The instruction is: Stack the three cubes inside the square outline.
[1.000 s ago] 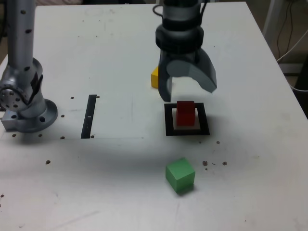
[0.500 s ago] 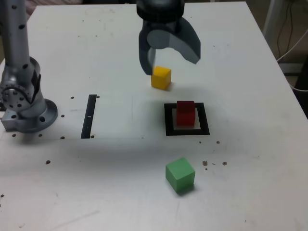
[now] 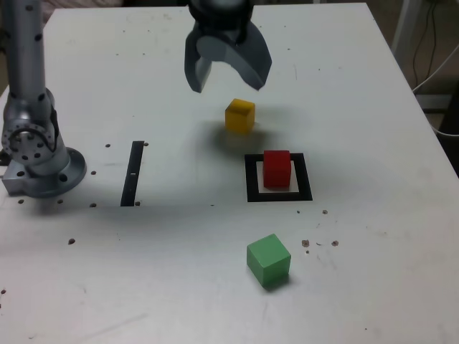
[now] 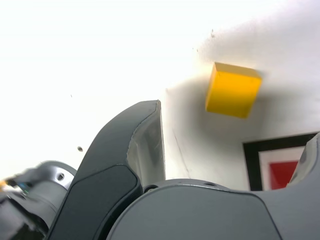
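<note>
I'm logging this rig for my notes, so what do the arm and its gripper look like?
The gripper has two broad, curved dark grey fingers with paler inner faces, under a black ribbed wrist. The arm's base is silver metal with small dark screw holes and a round flange.

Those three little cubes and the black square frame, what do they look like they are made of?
The red cube, yellow cube and green cube look solid and matte, with even colour and no shine; painted wood or foam, I cannot tell which. The square outline lies flat and dull black, perhaps tape or printed paper. The claw looks like smooth grey plastic.
</note>
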You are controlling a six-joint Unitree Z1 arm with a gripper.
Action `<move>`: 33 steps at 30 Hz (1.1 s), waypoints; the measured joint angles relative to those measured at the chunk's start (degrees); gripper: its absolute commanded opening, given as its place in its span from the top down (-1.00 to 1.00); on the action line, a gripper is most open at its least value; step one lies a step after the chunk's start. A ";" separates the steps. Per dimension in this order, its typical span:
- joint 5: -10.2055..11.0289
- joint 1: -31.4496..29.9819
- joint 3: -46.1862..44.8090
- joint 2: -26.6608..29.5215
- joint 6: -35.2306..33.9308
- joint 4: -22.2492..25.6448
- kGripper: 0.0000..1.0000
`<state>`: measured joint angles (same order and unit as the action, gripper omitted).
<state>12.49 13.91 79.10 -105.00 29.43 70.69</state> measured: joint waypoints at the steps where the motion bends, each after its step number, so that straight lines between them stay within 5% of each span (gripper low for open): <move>1: 0.35 0.00 -0.08 -0.66 0.71 -0.32 -1.00; 13: 1.99 0.00 -0.12 -8.32 4.88 -4.62 -0.87; 24: 1.84 0.16 -0.09 -10.73 4.88 -5.24 -0.18; 33: 1.07 0.34 -0.72 -12.01 4.88 -7.53 0.18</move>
<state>13.56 14.24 78.38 -117.01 34.30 63.16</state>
